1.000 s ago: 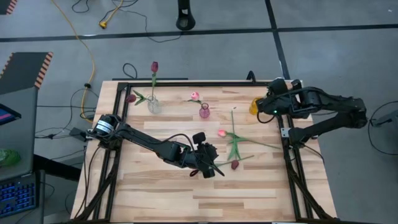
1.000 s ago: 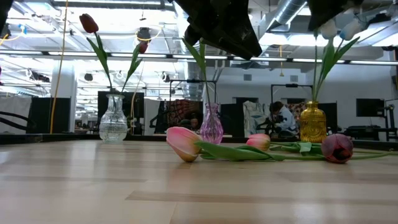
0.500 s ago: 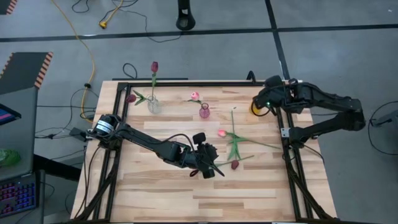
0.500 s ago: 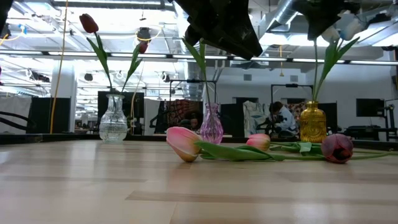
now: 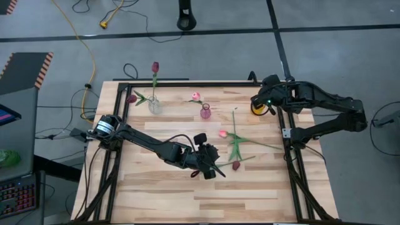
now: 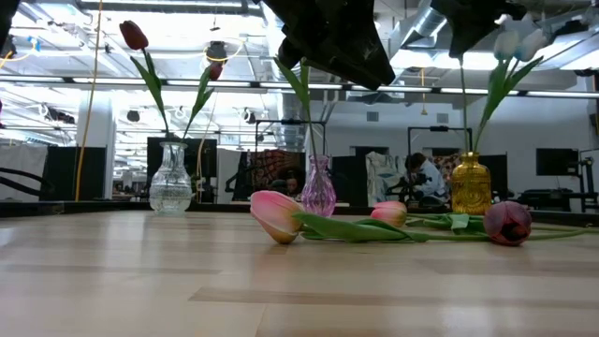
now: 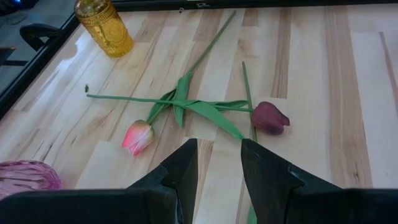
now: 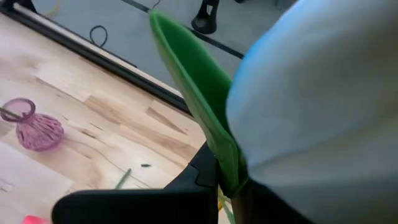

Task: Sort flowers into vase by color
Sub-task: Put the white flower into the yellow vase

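The right gripper [image 5: 257,105] hangs over the yellow vase [image 6: 471,184] at the far right edge of the table [image 5: 156,194], its fingers clamped on a white tulip [image 8: 323,106] just under the head. In the right wrist view the pale head and a green leaf [image 8: 199,99] fill most of the frame, and from table height the stem runs down into the vase mouth.

The left gripper [image 7: 214,163] hovers low over the middle of the table, its fingers standing apart with nothing between them. Just ahead of it lie the loose flowers: a pink tulip [image 7: 138,137] and a dark red tulip [image 7: 270,117], their stems crossing. A second pink one [image 6: 277,215] lies on the wood nearer the front.

Farther out, the clear vase [image 5: 154,105] at the far left holds two dark red tulips [image 5: 155,66], and the purple vase [image 5: 205,112] in the middle holds a pink one [image 5: 195,95].

The step in hand appears to be seating the white tulip in the yellow vase. To do it well, the right gripper should keep the stem upright and centred over the neck, lower until the stem rests against the glass, and only then part its fingers, lifting straight up so that the leaves do not snag and drag the flower out. The narrow vase could tip if nudged sideways.
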Robot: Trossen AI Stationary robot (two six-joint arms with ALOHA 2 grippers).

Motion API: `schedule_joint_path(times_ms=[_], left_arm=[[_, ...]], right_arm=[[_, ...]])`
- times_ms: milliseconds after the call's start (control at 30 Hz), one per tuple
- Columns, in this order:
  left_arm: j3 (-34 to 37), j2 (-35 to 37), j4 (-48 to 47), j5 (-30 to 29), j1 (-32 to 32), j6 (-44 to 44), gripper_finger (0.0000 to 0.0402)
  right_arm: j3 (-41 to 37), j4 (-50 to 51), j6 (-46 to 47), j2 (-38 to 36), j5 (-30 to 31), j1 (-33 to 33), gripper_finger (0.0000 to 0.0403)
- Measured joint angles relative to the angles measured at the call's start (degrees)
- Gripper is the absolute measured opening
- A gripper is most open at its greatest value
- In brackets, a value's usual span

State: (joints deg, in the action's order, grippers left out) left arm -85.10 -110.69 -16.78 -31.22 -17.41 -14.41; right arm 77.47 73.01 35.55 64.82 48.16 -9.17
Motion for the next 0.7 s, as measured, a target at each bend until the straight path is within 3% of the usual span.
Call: schedule_joint_path(times_ms=[300,467,700], left_arm=[[0.0,0.0,0.0,0.02,0.0,0.0,0.0111],[0.0,0.0,0.0,0.4,0.0,0.0,0.0111],[0.0,0.0,0.0,1.03,0.0,0.0,0.0111]], right_arm=[[0.0,0.0,-0.07,0.17,-0.5,-0.22,0.0043],[0.0,0.1,-1.21,0.84,-4.54,-3.0,0.0043],[0.0,0.26,-4.52,3.6,-5.04,-7.29,0.0043]])
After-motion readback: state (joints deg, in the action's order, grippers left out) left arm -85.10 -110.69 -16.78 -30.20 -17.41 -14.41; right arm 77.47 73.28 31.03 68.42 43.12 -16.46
